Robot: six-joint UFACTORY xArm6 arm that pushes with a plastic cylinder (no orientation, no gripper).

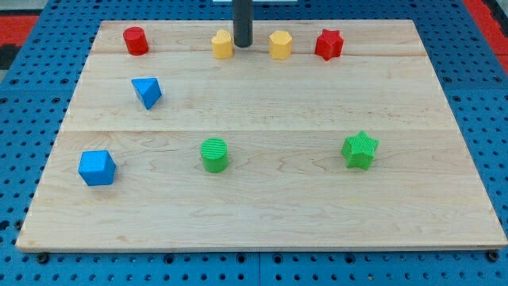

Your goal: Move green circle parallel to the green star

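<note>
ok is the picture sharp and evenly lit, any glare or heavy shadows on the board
Camera view: sharp across the wooden board, lit evenly, no glare; only soft, short shadows under blocks such as the green circle and green star; my tip is crisp, between the two yellow blocks.

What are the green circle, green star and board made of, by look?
Green circle: likely 3D-printed plastic, matte; fine ridges show on top. Green star: same look, ridged and matte. Board: pale wood planks, visible grain and seams, smooth finish.
</note>
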